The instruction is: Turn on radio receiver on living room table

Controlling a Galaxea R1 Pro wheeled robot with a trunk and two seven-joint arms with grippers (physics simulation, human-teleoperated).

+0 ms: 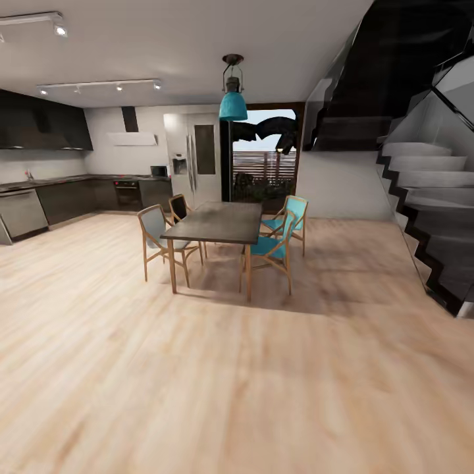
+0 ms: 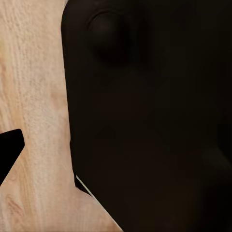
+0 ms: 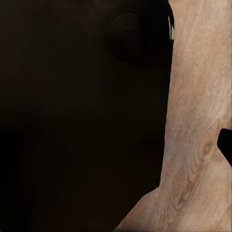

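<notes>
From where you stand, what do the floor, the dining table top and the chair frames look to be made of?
The floor looks like light wood planking with a satin finish: grain streaks and soft reflections show. The dining table has a dark, matte top, possibly stained wood or stone; its legs look like light wood. The chairs have light wooden frames with teal or grey seats, probably upholstered, though that is hard to tell.

Robot body, arms low, wrist cameras largely blocked by dark bodywork.

Left wrist view: a broad matte-black robot body panel [image 2: 154, 125] with a shallow round dimple near its upper part; a small black angular piece [image 2: 8, 152] juts in at the frame edge. Right wrist view: a matching matte-black rounded panel [image 3: 82, 121] with a round recess, plus a small black corner [image 3: 226, 145] at the edge. Finger separation cannot be judged on either side.
</notes>
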